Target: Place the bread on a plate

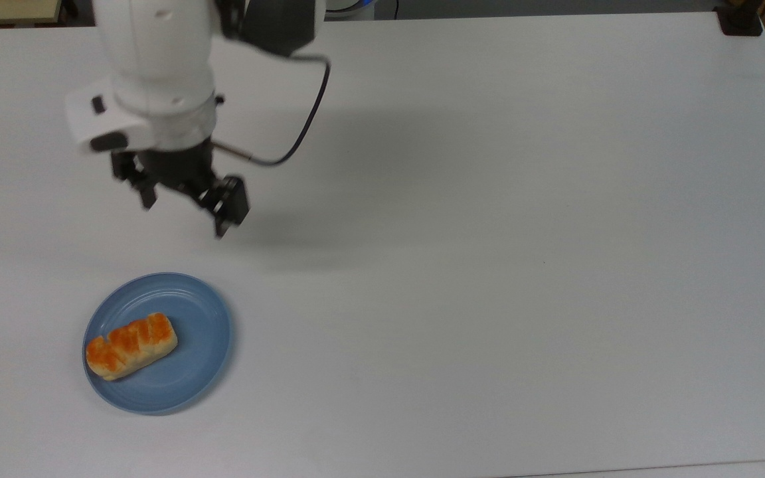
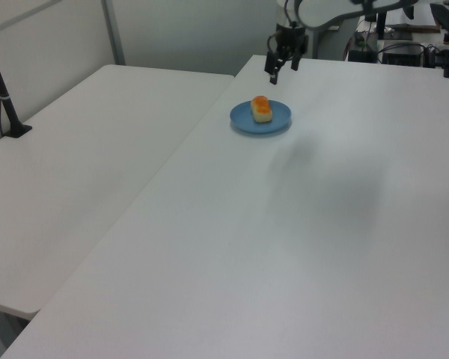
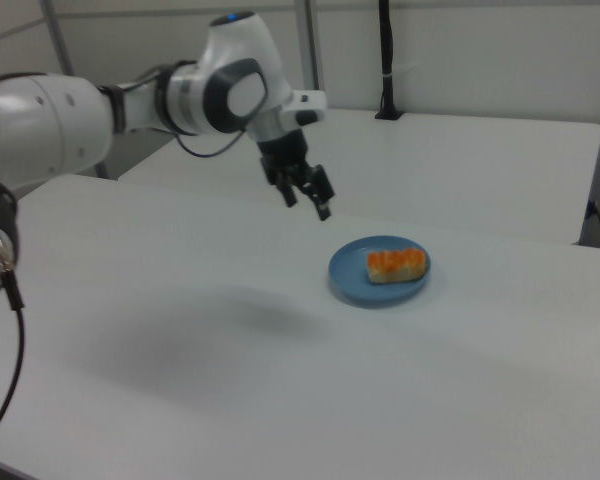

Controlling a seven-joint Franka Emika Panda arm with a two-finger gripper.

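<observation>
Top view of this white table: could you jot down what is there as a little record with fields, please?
Surface: plain white table
Dish: round light-blue plate with a shallow raised rim, near the top view's lower left
Food: small oblong bread roll, cream sides and orange-brown top, lying flat on the plate
Pincer: black two-finger pincer, open, holding nothing, raised clear of the plate
Task status: bread sits on the plate
</observation>
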